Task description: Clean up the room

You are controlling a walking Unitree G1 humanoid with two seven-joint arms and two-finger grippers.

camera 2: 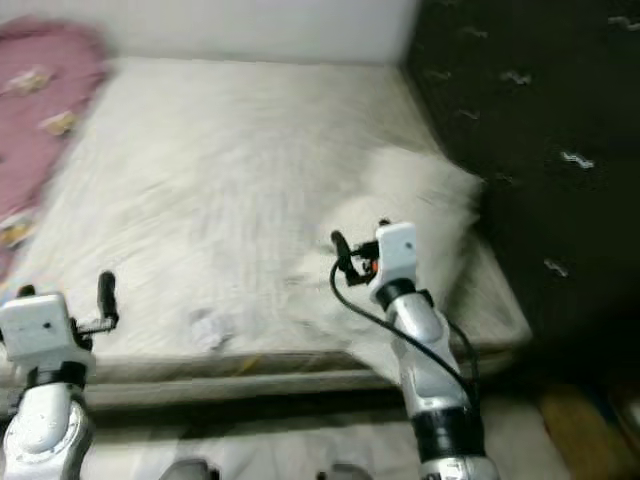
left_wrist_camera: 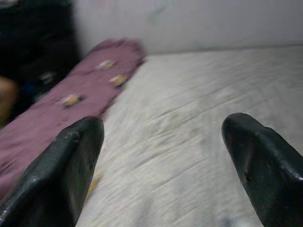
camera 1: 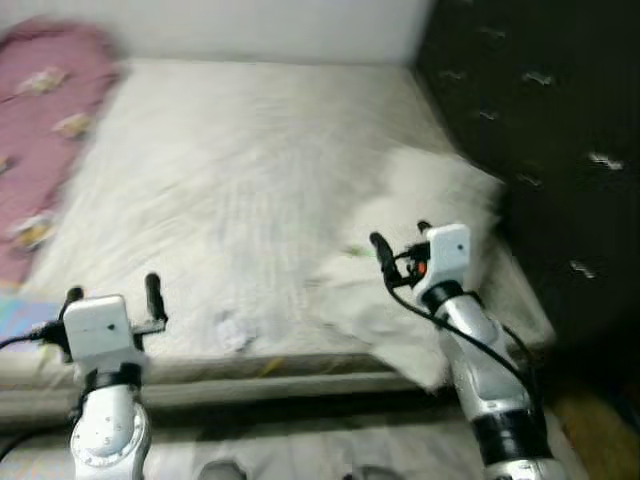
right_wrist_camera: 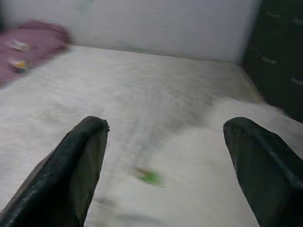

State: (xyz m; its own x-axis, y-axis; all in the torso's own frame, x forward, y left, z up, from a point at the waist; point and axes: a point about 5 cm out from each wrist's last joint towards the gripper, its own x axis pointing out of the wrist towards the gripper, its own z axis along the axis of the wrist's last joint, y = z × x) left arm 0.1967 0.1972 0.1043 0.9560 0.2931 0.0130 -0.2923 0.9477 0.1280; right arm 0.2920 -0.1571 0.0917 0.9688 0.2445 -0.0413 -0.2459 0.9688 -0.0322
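Apparently mid-approach: right gripper [camera 1: 400, 238], fingers apart, hovers over white blanket [camera 1: 420, 230] crumpled at mattress's [camera 1: 230, 170] right edge, likely to grab it. Left gripper [camera 1: 112, 293], also spread, waits at front edge.

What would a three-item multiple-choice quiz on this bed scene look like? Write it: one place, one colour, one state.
1. Where does the white fluffy blanket lie?
A. bed's right side, by the right gripper
B. bed's left side
C. the floor

2. What colour is the blanket at the bed's left edge?
A. green
B. pink
C. black

3. How is the left gripper?
A. shut on cloth
B. shut, holding nothing
C. open, holding nothing

Key: 1 A, the white fluffy blanket is bunched beside the right gripper. 2 B, the pink blanket shows it. 3 C, the left gripper has spread fingers with nothing between.
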